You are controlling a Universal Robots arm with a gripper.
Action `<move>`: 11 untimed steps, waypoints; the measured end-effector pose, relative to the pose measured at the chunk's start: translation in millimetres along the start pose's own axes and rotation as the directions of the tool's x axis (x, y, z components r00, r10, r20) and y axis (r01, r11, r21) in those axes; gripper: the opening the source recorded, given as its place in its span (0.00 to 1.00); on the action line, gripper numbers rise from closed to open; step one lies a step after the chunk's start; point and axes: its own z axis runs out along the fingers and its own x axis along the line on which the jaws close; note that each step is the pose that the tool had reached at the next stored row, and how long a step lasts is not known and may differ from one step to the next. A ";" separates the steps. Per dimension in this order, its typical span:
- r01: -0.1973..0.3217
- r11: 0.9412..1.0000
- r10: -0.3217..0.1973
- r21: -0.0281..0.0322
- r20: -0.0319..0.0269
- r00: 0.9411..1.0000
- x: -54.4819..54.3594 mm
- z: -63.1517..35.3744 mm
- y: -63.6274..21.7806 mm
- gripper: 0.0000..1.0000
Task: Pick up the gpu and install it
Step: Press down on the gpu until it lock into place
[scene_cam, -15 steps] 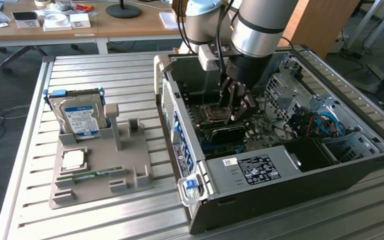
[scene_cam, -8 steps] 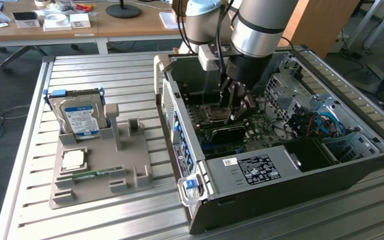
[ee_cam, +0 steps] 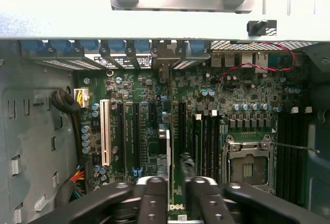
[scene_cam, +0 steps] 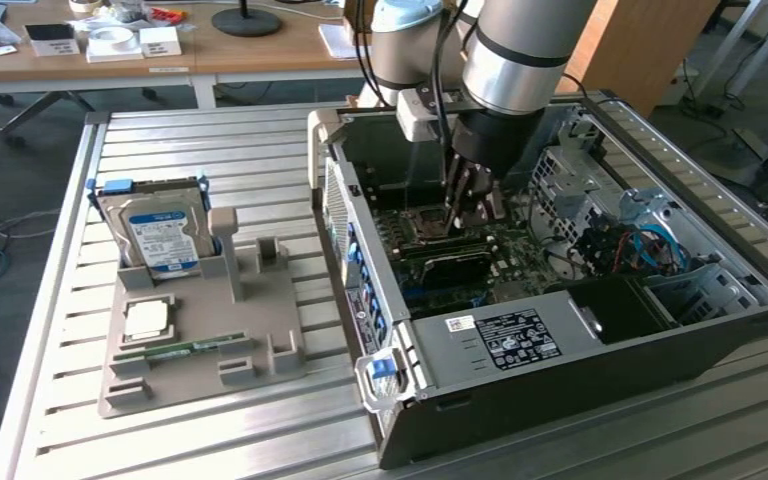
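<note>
Computer case (scene_cam: 598, 365): lies open on the table (ee_cam: 62, 7), with the arm reaching down into it.
End effector (ee_cam: 176, 184): low over the motherboard (ee_cam: 242, 95), straddling the top of the gpu (ee_cam: 167, 149). Whether it is clamped on the card or only brackets it, I cannot tell.
Gpu position: seen edge-on as a thin pale strip, upright among the long black expansion slots (ee_cam: 180, 131). Whether it is seated or merely poised above one is unclear.
Holder (scene_cam: 184, 375): outside the case, carrying the hard drive (scene_cam: 157, 235) and memory stick (scene_cam: 177, 350), both well apart from the work.
Risk, misalignment: if the card edge sits beside the slot, downward force would likely bend it or scrape the board.
Risk, tilt: an off-centre hold could let the thin card lean, so one end seats while the other rides high.
Risk, neighbours: the small blue capacitors (ee_cam: 85, 136) and the open processor socket (ee_cam: 247, 168) are near; a sideways slip could strike them.
</note>
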 end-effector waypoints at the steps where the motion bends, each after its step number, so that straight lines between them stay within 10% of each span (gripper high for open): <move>1: 0.000 1.000 0.000 0.000 0.000 1.000 0.0 0.0 0.0 0.20; 11: 0.000 1.000 0.000 0.000 0.000 1.000 0.0 0.0 0.0 0.11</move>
